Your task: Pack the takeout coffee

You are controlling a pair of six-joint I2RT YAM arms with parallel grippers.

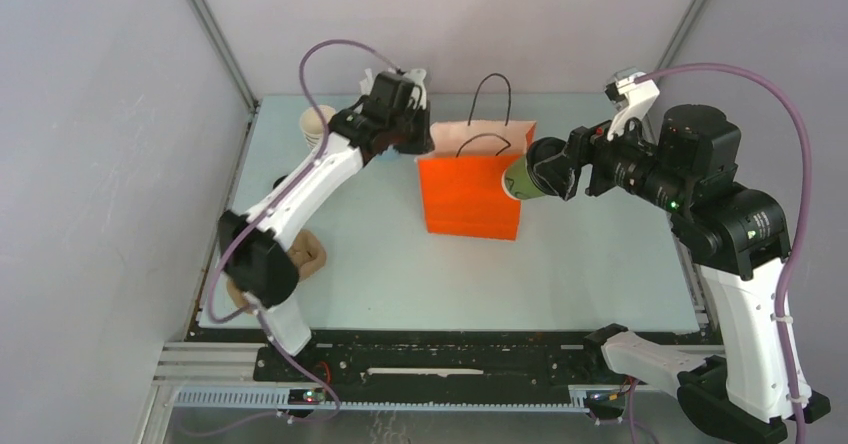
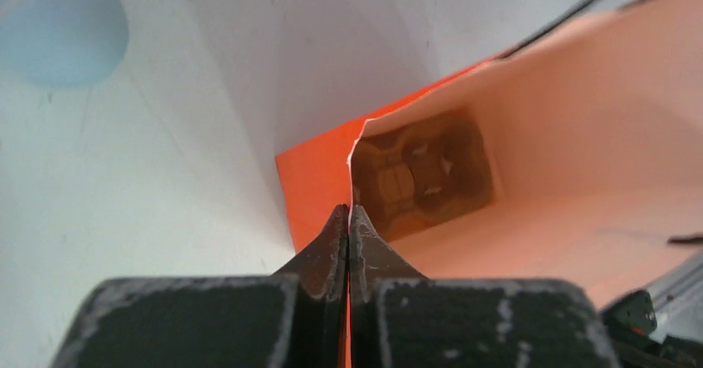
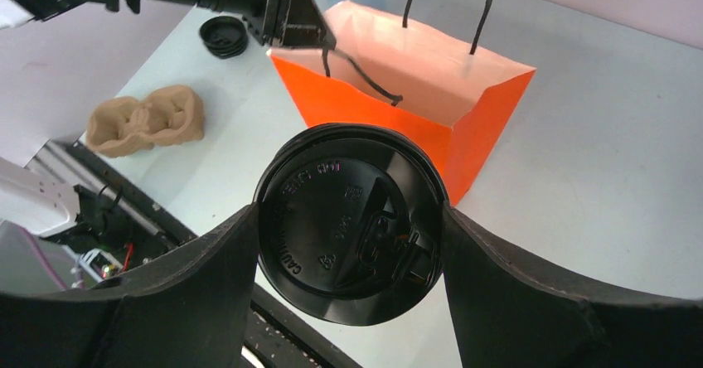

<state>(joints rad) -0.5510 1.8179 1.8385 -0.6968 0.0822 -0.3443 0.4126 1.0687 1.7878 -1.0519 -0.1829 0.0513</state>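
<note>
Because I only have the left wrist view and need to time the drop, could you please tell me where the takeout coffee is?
Observer: The right end effector holds the takeout coffee tilted, base toward the orange bag, at the bag's right edge and not yet inside.
Operator: Thank you. Is its lid on?
Observer: Yes. The right wrist view shows the black lid seated on the cup, between the fingers.
Operator: Are the handles out of the way?
Observer: Not quite. The upright handle stands clear, but the drooping handle hangs across the opening.
</note>
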